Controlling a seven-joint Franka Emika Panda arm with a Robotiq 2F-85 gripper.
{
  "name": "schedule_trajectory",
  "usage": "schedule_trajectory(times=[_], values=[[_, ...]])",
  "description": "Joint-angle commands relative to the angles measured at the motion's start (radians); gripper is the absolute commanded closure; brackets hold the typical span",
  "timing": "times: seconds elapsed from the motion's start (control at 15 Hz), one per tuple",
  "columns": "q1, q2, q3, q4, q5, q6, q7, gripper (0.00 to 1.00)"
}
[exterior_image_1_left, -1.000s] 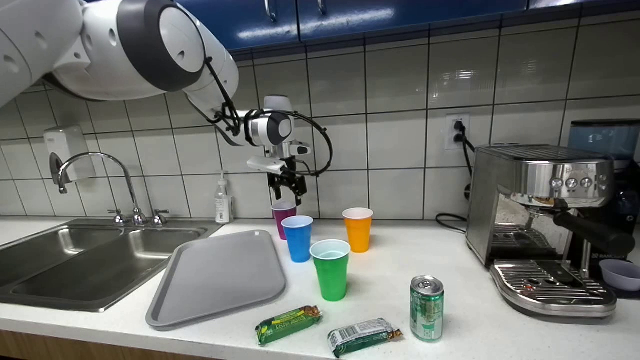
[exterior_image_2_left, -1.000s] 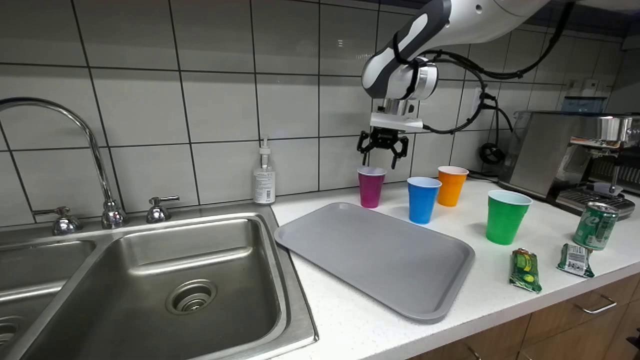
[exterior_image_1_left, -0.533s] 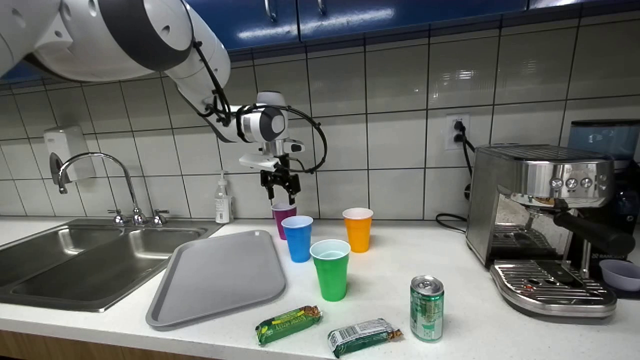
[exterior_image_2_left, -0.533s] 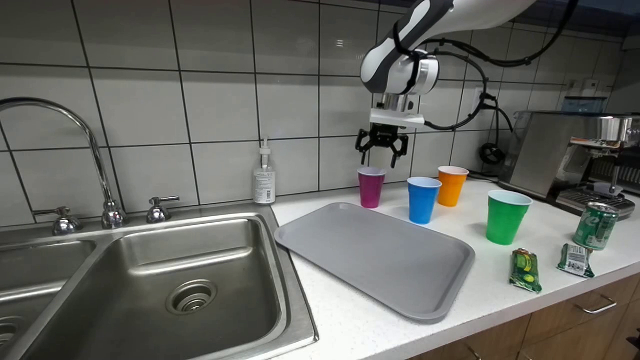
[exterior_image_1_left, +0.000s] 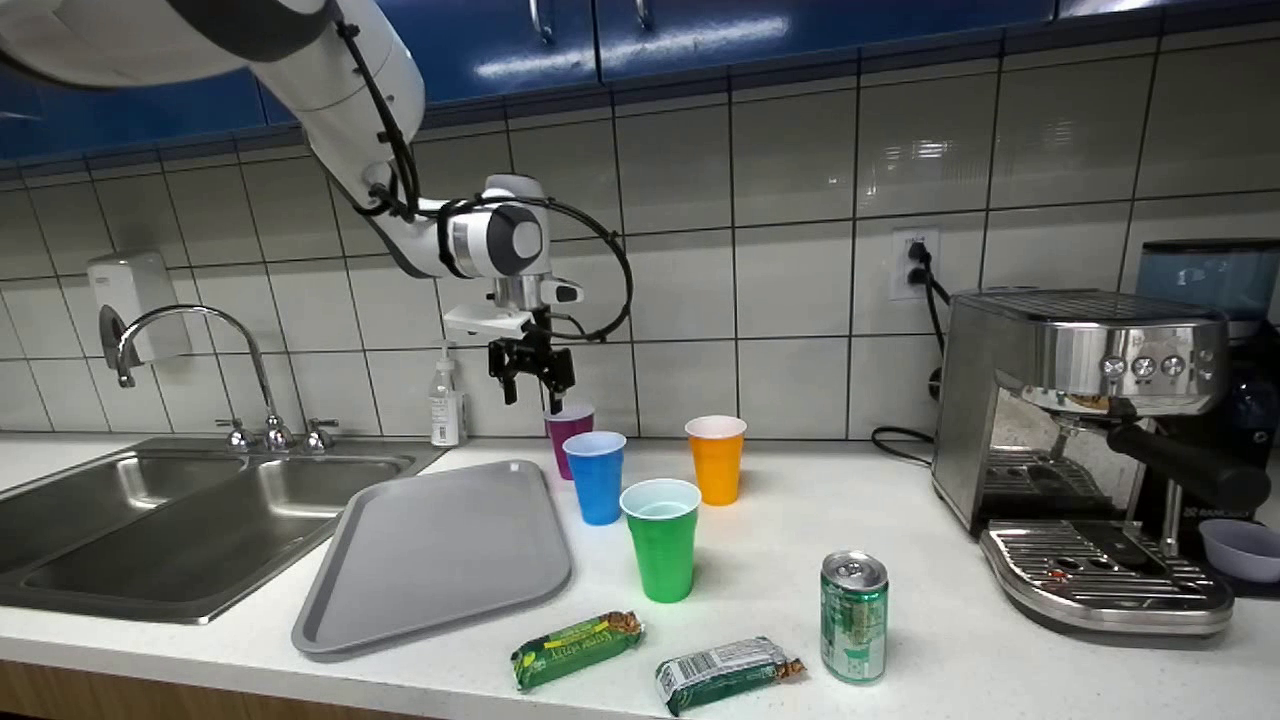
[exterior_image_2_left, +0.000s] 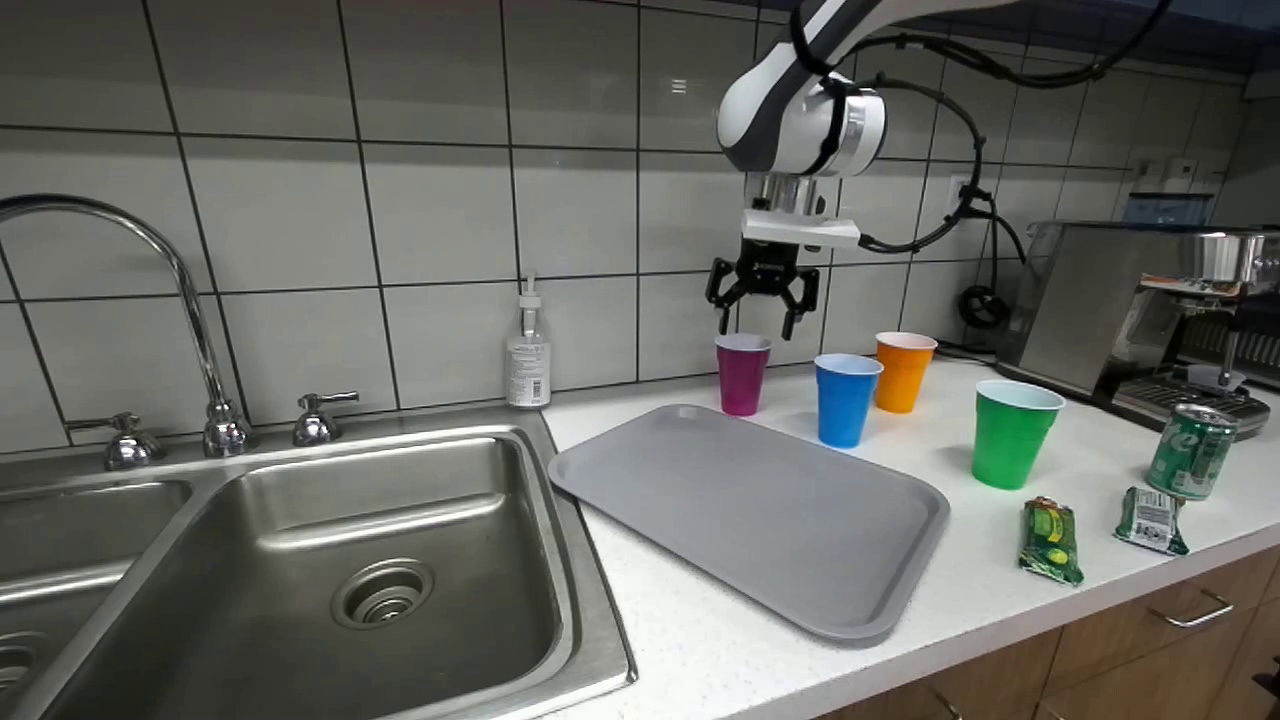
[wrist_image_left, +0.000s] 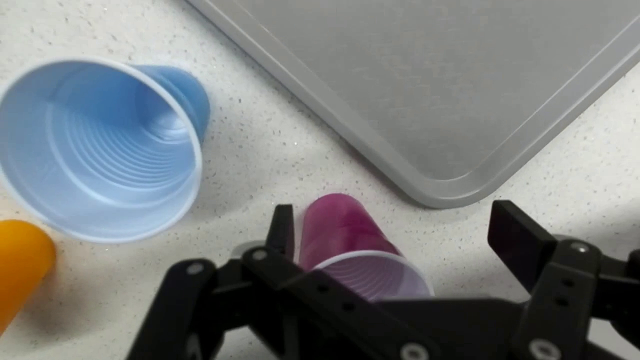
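Observation:
My gripper (exterior_image_1_left: 533, 402) is open and empty, pointing down above the purple cup (exterior_image_1_left: 570, 442). In the other camera angle the gripper (exterior_image_2_left: 756, 328) hangs just over the purple cup (exterior_image_2_left: 741, 378), apart from its rim. In the wrist view the purple cup (wrist_image_left: 340, 227) shows between the fingers (wrist_image_left: 392, 212), nearer the left finger; the gripper body hides part of its mouth. A blue cup (exterior_image_1_left: 597, 490), an orange cup (exterior_image_1_left: 716, 470) and a green cup (exterior_image_1_left: 664, 555) stand upright nearby. A grey tray (exterior_image_1_left: 440, 560) lies beside them.
A sink (exterior_image_2_left: 400, 510) with a faucet (exterior_image_2_left: 180, 270) adjoins the tray. A soap bottle (exterior_image_1_left: 446, 405) stands at the tiled wall. Two green-wrapped bars (exterior_image_1_left: 577, 650) and a can (exterior_image_1_left: 854, 620) lie or stand near the counter's front edge. An espresso machine (exterior_image_1_left: 1090, 420) stands beyond the cups.
The gripper has moved left in an exterior view, and only slightly in the other angle, staying open. The upper arm has risen. The cups, tray, bars and can have not moved.

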Motion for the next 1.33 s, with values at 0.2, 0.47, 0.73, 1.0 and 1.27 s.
schedule_trajectory(times=[0.2, 0.47, 0.73, 1.0, 1.27], values=[[0.007, -0.171, 0.014, -0.243, -0.006, 0.030, -0.079, 0.00], [0.013, -0.226, 0.015, -0.329, -0.015, 0.026, -0.110, 0.00], [0.015, -0.273, 0.019, -0.404, -0.019, 0.022, -0.139, 0.00], [0.016, -0.330, 0.019, -0.488, -0.029, 0.037, -0.155, 0.00], [0.019, -0.410, 0.017, -0.595, -0.035, 0.069, -0.141, 0.00]])
